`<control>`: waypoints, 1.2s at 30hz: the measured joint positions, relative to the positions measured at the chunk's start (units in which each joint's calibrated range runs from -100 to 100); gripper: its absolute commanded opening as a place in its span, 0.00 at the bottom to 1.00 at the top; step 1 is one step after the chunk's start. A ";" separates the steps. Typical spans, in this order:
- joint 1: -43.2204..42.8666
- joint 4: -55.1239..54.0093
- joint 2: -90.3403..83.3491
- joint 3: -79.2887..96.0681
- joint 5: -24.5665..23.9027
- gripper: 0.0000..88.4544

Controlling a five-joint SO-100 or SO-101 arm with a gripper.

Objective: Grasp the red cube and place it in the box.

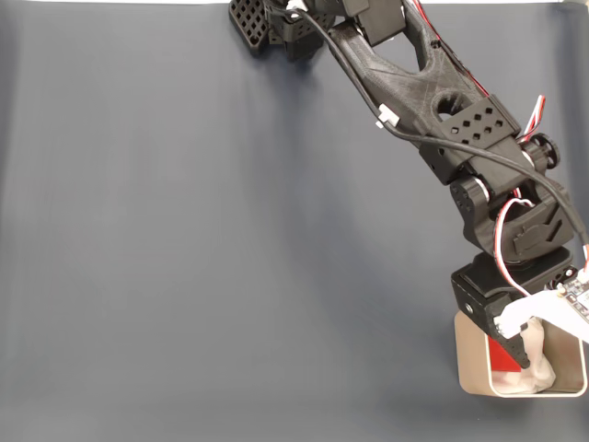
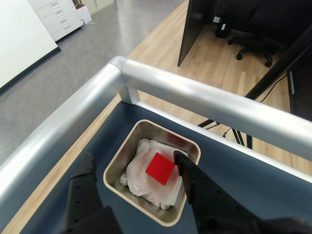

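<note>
Cube (image 2: 160,168) lies inside box (image 2: 116,159), on white padding (image 2: 141,168), touching neither finger. Gripper (image 2: 134,163) hangs above box, jaws wide apart and empty, one finger (image 2: 87,170) outside box's left wall, the other over its right side. Fixed view: arm (image 1: 433,101) over box (image 1: 471,364), cube (image 1: 502,354) partly hidden.

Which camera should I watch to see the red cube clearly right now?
The wrist view: the red cube shows its whole top face, lying on white padding inside the box, between the open gripper fingers. In the fixed view only a red sliver shows behind the gripper.
</note>
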 measured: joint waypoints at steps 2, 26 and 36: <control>0.00 0.00 0.00 0.00 0.00 0.42; 0.37 0.00 0.00 0.00 0.73 0.00; 4.15 -1.75 -5.47 5.97 0.73 0.00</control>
